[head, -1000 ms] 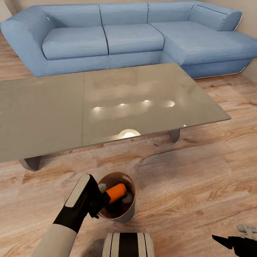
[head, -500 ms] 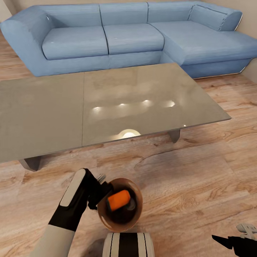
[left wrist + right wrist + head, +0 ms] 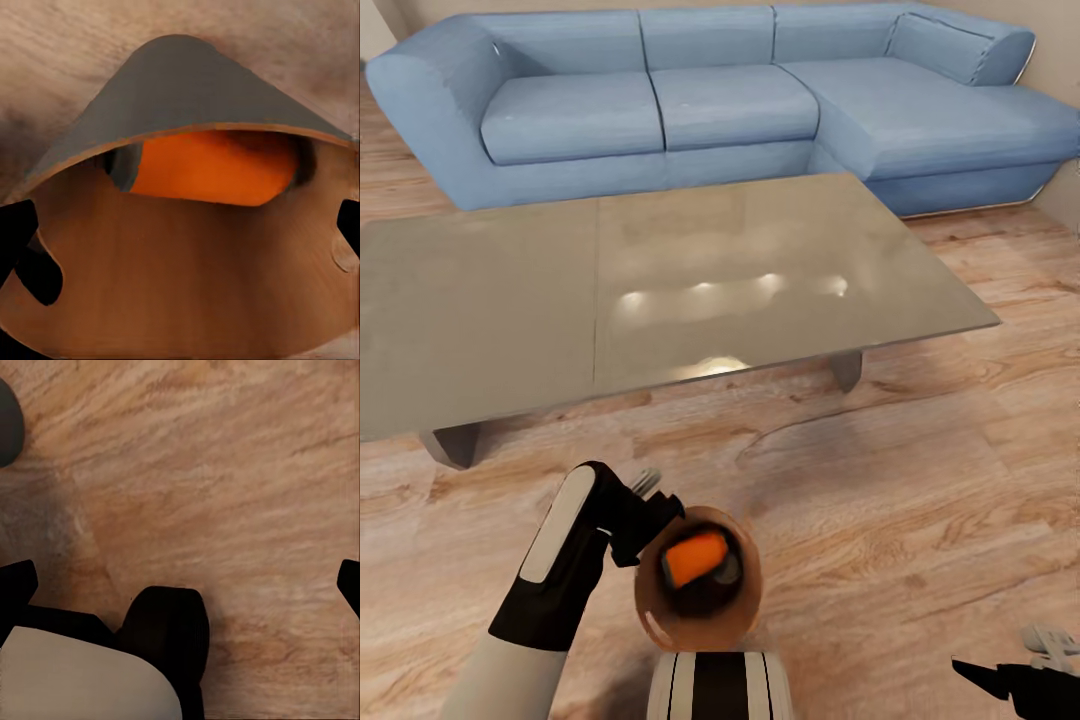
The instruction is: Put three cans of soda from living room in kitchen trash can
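Head view: the left end effector (image 3: 652,520) is seen open at the rim of the tash can (image 3: 660,625), which is tilted so that its dark inside faces the camera. One orange can of soda (image 3: 695,558) is seen lying inside the bin, its grey metal top turned to the right. The bin is seen against the light wood plank floor (image 3: 920,480), in front of the low grey desk (image 3: 660,290); a blue L-shaped sofa (image 3: 730,100) is seen beyond the desk. The right end effector (image 3: 1010,675) is visible at the lower right corner, well apart from the bin; whether it is wide or narrow cannot be told from this view.

Left wrist view: the coppery wall of the tash can (image 3: 187,277) is shown close up between the two dark fingertips (image 3: 15,232), with the orange can of soda (image 3: 217,166) visible past the rim.

Right wrist view: the dark fingertips (image 3: 16,585) are shown spread wide at the two edges, with the plank floor (image 3: 225,472) and part of the robot's own body between them.
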Robot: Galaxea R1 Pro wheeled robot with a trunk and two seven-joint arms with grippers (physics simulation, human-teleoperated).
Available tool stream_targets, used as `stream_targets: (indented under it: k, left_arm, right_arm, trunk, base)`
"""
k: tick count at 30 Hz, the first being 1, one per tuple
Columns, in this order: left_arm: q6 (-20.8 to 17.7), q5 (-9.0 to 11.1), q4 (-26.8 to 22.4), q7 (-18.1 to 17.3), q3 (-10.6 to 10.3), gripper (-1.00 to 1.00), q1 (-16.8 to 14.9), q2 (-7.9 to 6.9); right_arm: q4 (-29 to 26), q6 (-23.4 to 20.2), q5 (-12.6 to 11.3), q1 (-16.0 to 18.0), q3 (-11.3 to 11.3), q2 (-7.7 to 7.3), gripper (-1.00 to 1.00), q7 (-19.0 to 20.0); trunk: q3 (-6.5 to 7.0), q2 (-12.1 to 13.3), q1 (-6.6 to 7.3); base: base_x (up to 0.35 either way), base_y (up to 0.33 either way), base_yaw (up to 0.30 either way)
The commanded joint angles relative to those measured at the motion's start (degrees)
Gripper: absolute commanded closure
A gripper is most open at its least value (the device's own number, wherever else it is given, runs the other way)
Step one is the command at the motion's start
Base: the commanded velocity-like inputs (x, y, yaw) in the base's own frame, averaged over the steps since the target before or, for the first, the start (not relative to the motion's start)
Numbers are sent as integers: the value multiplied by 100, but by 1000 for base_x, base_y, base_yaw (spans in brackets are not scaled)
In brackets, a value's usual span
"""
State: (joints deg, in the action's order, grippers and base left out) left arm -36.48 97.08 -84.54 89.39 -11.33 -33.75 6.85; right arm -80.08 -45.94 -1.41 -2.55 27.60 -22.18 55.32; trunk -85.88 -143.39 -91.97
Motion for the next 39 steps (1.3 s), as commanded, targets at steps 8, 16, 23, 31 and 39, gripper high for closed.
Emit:
stream_targets:
  k: [8,16,23,31,39]
  left_arm:
    - [0,-3,-1,0,-10,-100,0,1]
    - [0,-21,-53,0,-82,-100,0,0]
    - [0,-33,-118,-8,-309,-100,0,26]
    - [-12,-38,-172,-39,-334,-100,-12,62]
    - [-41,-35,-200,-477,-335,-100,-316,204]
  right_arm:
    - [2,6,9,0,0,70,-100,-12]
    - [10,6,11,0,0,73,-100,-14]
    - [36,11,25,0,0,73,-100,-33]
    - [46,23,23,0,-14,73,-100,-198]
    - [46,27,19,0,-17,78,-100,-313]
  trunk:
    - [0,0,0]
    - [0,0,0]
    - [0,0,0]
    - [0,0,0]
    - [0,0,0]
  base:
    - [-323,0,0]
    - [-57,0,0]
    - [-239,0,0]
    - [-266,0,0]
    - [-33,0,0]
